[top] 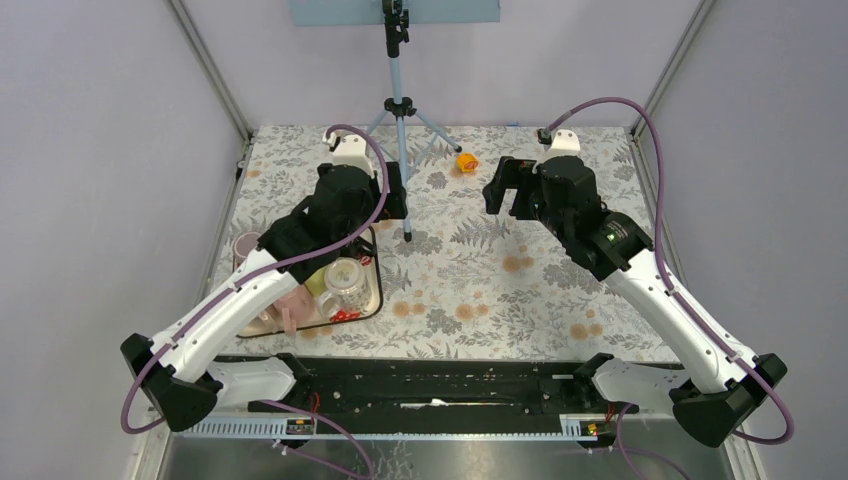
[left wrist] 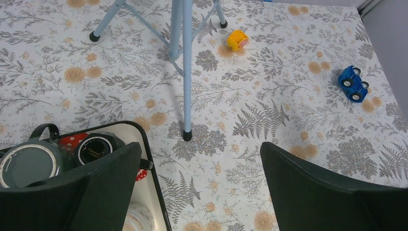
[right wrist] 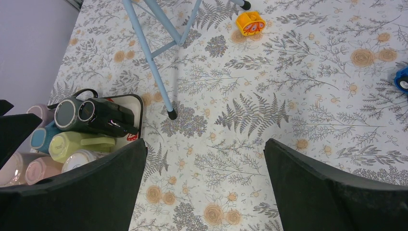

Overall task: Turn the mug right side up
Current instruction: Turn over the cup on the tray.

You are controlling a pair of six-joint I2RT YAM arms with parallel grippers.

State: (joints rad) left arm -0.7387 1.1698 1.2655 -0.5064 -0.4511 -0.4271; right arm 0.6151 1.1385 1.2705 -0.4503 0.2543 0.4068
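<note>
Black ribbed fingers (left wrist: 96,192) of your left tool (left wrist: 201,147) are standing wide apart and gripping nothing, and you are seeing flowered cloth, a tripod leg and the tray's edge between them. That tool is hanging near the far right corner of the tray (right wrist: 138,108), and its left finger is overlapping the tray's edge in the wrist view. Your right tool (right wrist: 204,142) is gaping just as wide, also holding nothing. It is hovering over the table (top: 480,300), well to the right of the tray.

The mugs (right wrist: 41,137) are sitting crowded together in that tray on the left side of the table, touching one another. From the right wrist you are seeing them standing, mostly upside down. A dark grey mug (right wrist: 67,113) is showing a round face on top with its handle arching behind it, and a green mug (right wrist: 72,144) is standing just nearer. Blue, pink and cream ones are standing around them. You cannot tell from these views which one is to be turned.

Farther out, a pale blue tripod (left wrist: 186,72) is standing between the two tools, one foot resting just beside the tray's far right corner. A small yellow toy (left wrist: 237,39) is lying beyond the tripod, and a blue toy car (left wrist: 352,83) is sitting near the table's right edge, well apart from everything else.
</note>
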